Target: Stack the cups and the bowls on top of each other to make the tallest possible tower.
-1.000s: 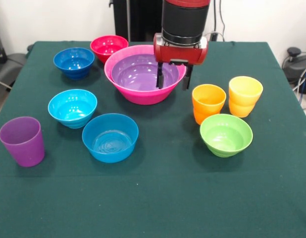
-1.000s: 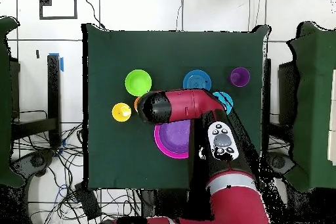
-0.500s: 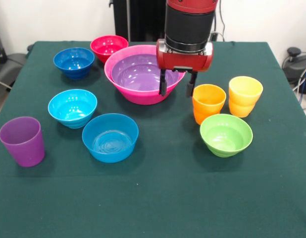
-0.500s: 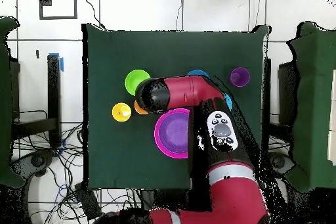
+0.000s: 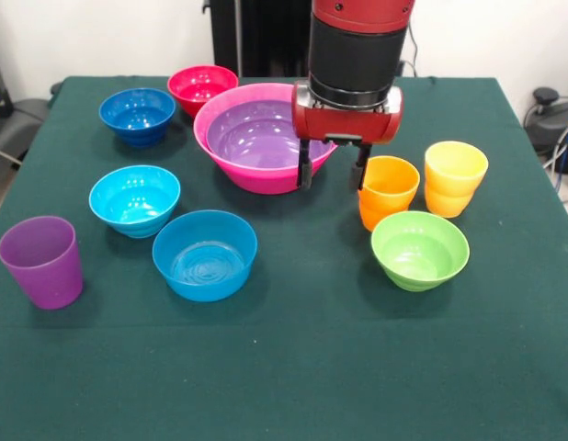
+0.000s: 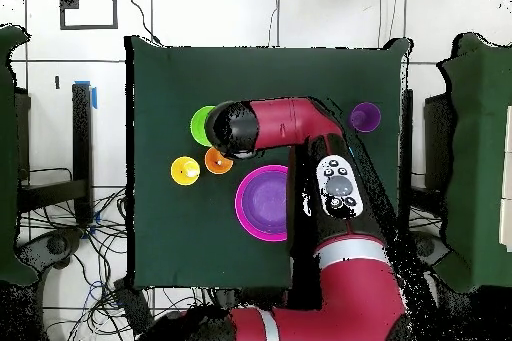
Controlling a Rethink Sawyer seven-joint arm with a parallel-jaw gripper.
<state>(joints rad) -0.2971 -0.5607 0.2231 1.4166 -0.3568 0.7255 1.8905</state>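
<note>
The tower is the hot-pink bowl (image 5: 256,180) with the large purple bowl (image 5: 252,138) nested in it, at the table's far middle; the purple bowl also shows in the overhead view (image 6: 262,202). My gripper (image 5: 332,178) is open and empty, hanging between the pink bowl's rim and the orange cup (image 5: 387,188). The yellow cup (image 5: 455,176) stands beside the orange one. The lime green bowl (image 5: 419,248) sits in front of them. The red-pink bowl (image 5: 201,84), dark blue bowl (image 5: 137,112), cyan bowl (image 5: 134,197), mid blue bowl (image 5: 204,253) and purple cup (image 5: 41,260) stand at the left.
All stand on a dark green tablecloth (image 5: 293,367). In the overhead view the arm (image 6: 285,127) covers the blue bowls and part of the green bowl (image 6: 203,122); the orange cup (image 6: 218,161), yellow cup (image 6: 185,170) and purple cup (image 6: 365,116) show.
My gripper has moved off the pink bowl's rim, toward the front and a little toward the orange cup. It stays open. No cup or bowl has moved.
</note>
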